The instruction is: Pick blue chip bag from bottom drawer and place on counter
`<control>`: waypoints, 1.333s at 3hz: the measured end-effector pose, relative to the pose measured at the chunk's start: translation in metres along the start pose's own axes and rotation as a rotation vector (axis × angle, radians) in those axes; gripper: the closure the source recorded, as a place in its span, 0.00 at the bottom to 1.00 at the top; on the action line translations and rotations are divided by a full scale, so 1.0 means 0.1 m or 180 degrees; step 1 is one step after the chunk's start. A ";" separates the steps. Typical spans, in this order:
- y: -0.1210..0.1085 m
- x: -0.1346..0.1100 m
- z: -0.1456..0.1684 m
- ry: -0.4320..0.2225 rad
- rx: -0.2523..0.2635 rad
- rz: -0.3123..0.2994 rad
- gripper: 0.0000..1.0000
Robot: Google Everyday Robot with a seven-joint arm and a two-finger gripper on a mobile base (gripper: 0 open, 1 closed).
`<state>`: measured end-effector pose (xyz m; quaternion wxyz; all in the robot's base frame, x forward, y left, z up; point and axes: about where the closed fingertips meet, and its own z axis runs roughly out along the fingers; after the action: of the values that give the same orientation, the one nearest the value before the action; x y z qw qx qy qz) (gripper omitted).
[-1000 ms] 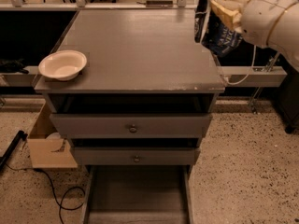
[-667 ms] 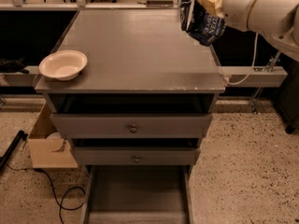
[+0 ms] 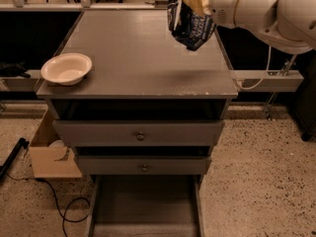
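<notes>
Bottom drawer: the bottom drawer [image 3: 145, 209] is pulled out at the foot of the cabinet, a plain grey tray whose floor shows bare as far as the frame's lower edge.
Floor: speckled floor [image 3: 256, 181] on both sides of the cabinet; a black cable [image 3: 64, 209] loops on it to the left of the bottom drawer.
Cardboard box: an open cardboard box [image 3: 52, 157] stands on the floor against the cabinet's left side.
Knobbed drawers: the lower knobbed drawer [image 3: 143, 166] and the upper knobbed drawer [image 3: 139, 132] are both partly pulled out, one above the other.
Counter: the counter [image 3: 138, 58] is a flat grey top with pale chips along its front edge near the right corner.
Bowl: a cream bowl [image 3: 66, 68] sits upright at the counter's front left corner.
Blue chip bag: the blue chip bag [image 3: 193, 27] hangs in the air above the counter's far right part, close to the right edge, not touching the surface.
Gripper: the gripper [image 3: 191, 0] is above the far right corner, its tan fingers pinched on the bag's top edge.
Arm: the white arm [image 3: 261, 9] reaches in from the right.
</notes>
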<state>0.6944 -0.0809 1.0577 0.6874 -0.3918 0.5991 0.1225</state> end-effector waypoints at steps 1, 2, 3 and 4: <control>0.28 0.00 0.09 -0.0038 -0.0170 0.0444 1.00; 0.58 0.01 0.14 -0.0043 -0.0296 0.0677 1.00; 0.63 0.01 0.15 -0.0039 -0.0319 0.0695 1.00; 0.67 0.01 0.23 -0.0033 -0.0376 0.0662 1.00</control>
<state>0.6686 -0.0204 1.0300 0.6498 -0.3668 0.6247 0.2301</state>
